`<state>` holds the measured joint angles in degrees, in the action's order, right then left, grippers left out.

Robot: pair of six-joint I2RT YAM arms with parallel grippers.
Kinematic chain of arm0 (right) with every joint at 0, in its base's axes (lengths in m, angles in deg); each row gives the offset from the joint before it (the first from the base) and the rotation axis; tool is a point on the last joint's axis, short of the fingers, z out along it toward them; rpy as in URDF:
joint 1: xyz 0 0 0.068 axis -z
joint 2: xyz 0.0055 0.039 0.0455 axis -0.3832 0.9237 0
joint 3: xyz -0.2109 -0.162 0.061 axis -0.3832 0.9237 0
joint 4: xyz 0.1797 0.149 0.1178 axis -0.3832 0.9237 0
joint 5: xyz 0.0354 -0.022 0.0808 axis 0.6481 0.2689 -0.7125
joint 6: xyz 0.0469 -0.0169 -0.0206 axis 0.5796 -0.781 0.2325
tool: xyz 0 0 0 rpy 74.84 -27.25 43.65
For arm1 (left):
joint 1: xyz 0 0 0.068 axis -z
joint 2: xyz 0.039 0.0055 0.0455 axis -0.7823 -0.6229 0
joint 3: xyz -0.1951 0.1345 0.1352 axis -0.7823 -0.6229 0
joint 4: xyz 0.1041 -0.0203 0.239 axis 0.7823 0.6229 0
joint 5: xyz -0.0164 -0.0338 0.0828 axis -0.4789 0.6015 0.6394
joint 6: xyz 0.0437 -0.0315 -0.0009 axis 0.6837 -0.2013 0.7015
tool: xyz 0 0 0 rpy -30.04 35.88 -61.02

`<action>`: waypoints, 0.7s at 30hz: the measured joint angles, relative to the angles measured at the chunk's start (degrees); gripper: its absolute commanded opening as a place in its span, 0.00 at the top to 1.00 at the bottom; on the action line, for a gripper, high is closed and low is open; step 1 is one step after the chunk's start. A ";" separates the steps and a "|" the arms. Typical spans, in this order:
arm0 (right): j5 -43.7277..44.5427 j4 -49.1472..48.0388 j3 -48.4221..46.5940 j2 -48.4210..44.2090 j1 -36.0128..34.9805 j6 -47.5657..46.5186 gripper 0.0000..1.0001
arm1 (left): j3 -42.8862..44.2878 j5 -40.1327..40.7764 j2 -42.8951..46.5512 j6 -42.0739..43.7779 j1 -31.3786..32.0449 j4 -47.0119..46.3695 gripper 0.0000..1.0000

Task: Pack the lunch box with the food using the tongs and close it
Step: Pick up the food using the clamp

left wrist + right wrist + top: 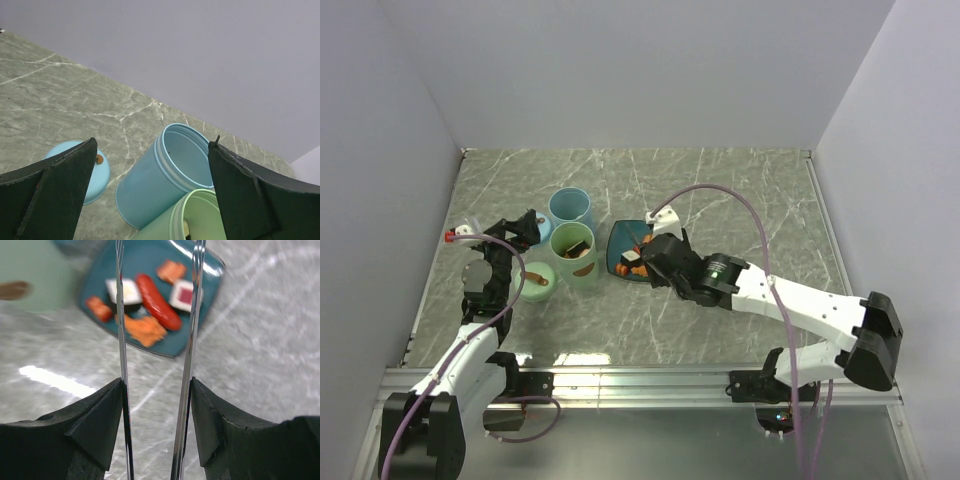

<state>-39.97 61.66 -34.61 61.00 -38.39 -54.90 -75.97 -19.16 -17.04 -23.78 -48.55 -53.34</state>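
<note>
Two arms of the silver tongs (121, 330) are running forward out of the right gripper (156, 390), which is clamping them along the shank. The arms are standing apart with nothing seen between them. Their tips are passing off the top of the wrist view, so I cannot check the very ends.

Food is lying ahead of the tool on the teal plate (145, 257):
- a red sausage (157, 301) is sitting between the lines of the two arms
- a white-and-red piece (182, 295) is lying just inside the right arm
- an orange chunk (98, 308) is sitting outside the left arm
- shredded orange (145, 329) is lying nearest the fingers

Step in hand, as I am judging it: lining up for a pick. To do it well:
- keeping the sausage centred between the arms
- lowering until both tips are straddling its middle
- squeezing slowly so the round piece is not squirting sideways
- lifting clear of the plate rim before swinging away

The top view is giving the layout. The green tub (574, 252), probably a lunch-box tier, is standing beyond the plate from the tongs and is carrying something brown. The blue tub (570, 208) is standing just beside it. The right wrist view is catching only a pale green corner of that. The left gripper (154, 144) is hanging beside the tubs, jaws spread wide, gripping nothing. The right wrist view is separating the food pieces best. From above several can still be told apart.
</note>
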 measured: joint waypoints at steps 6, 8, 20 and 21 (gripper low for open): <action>0.83 2.67 3.43 2.40 2.97 4.35 0.40 | 0.02 0.00 0.00 0.00 0.00 0.00 0.01; 0.83 3.17 4.24 2.60 3.63 5.14 0.42 | 0.00 -0.02 0.00 0.00 0.00 0.00 0.01; 0.04 2.86 4.63 4.76 5.60 6.05 0.44 | 0.00 -0.02 -0.02 0.00 0.00 0.00 0.01; -0.11 2.82 4.63 5.14 5.60 6.05 0.44 | 0.00 -0.02 -0.02 0.00 0.00 0.00 0.01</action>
<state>-40.08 64.48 -29.98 66.13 -32.80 -48.84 -75.97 -19.18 -17.06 -23.78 -48.55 -53.34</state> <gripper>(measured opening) 0.558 0.995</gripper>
